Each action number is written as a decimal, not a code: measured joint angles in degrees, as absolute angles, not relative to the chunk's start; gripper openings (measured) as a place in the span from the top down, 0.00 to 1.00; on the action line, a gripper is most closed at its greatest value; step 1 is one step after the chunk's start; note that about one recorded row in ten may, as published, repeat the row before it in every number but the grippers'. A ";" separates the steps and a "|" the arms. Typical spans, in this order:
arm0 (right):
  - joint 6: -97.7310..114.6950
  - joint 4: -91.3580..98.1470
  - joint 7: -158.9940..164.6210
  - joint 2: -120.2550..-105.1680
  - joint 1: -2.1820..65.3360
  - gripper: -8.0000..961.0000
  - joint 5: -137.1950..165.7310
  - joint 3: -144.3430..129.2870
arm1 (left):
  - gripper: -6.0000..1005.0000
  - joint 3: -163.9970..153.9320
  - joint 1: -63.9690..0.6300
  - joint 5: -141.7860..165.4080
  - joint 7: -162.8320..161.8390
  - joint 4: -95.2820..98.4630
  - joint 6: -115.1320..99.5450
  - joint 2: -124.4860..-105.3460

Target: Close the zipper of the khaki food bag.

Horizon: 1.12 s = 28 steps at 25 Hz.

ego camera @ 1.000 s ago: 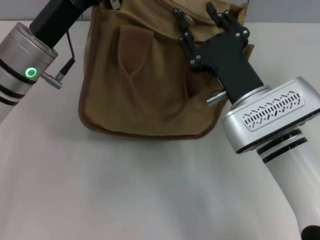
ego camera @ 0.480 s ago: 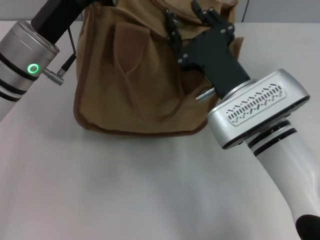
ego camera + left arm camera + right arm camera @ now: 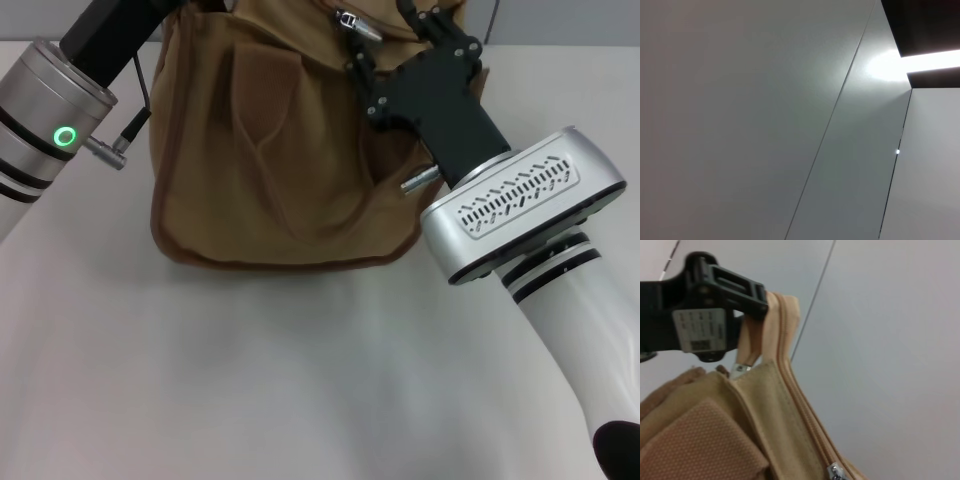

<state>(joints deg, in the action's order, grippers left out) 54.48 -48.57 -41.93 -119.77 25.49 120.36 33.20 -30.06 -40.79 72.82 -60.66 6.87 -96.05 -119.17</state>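
The khaki food bag (image 3: 270, 150) stands at the far middle of the table, its handles facing me. My right gripper (image 3: 405, 35) is over the bag's top right, just right of the silver pull (image 3: 351, 20). In the right wrist view the zipper (image 3: 800, 405) runs up the bag's top, with the pull (image 3: 835, 471) at the picture's lower edge. That view also shows my left gripper (image 3: 747, 315), black, shut on the fabric end of the zipper tape (image 3: 752, 340) and holding it up. In the head view the left arm (image 3: 60, 110) reaches past the bag's top left corner.
The bag stands on a white table (image 3: 250, 370). The left wrist view shows only a grey wall panel (image 3: 765, 120) and a lit strip (image 3: 930, 61).
My right gripper has moved a little left and farther back along the bag's top. The pull and the bag have shifted slightly left. The left arm has hardly moved.
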 joint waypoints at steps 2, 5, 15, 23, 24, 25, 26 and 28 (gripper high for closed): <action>53.60 -48.23 -41.97 -119.79 26.31 0.47 120.43 32.70 | 0.97 -30.06 -40.79 72.82 -60.40 6.86 -96.05 -119.17; 53.54 -48.21 -42.02 -119.80 26.36 0.48 120.47 32.47 | 0.97 -30.06 -40.77 72.82 -60.36 6.89 -96.04 -119.18; 53.70 -48.10 -42.46 -119.86 27.12 0.49 120.59 32.45 | 0.97 -30.05 -40.83 72.82 -60.29 6.77 -96.04 -119.18; 53.75 -47.72 -42.57 -119.88 27.31 0.58 122.23 32.49 | 0.97 -30.05 -40.66 72.33 -60.23 6.76 -96.05 -119.18; 53.76 -47.70 -42.57 -119.88 27.32 0.62 122.25 32.52 | 0.97 -30.06 -40.64 72.25 -60.22 6.76 -96.04 -119.18; 53.77 -47.68 -42.58 -119.88 27.32 0.66 122.26 32.53 | 0.97 -30.06 -40.61 72.18 -60.22 6.76 -96.04 -119.18; 53.77 -47.66 -42.58 -119.88 27.33 0.70 122.27 32.56 | 0.97 -30.06 -40.60 72.18 -60.21 6.76 -96.04 -119.18; 53.78 -47.62 -42.59 -119.88 27.33 0.78 122.27 32.60 | 0.97 -30.06 -40.59 72.16 -60.21 6.76 -96.05 -119.17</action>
<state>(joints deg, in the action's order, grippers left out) 53.78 -47.62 -42.59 -119.88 27.33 122.27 32.60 -30.06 -40.59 72.16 -60.21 6.76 -96.05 -119.17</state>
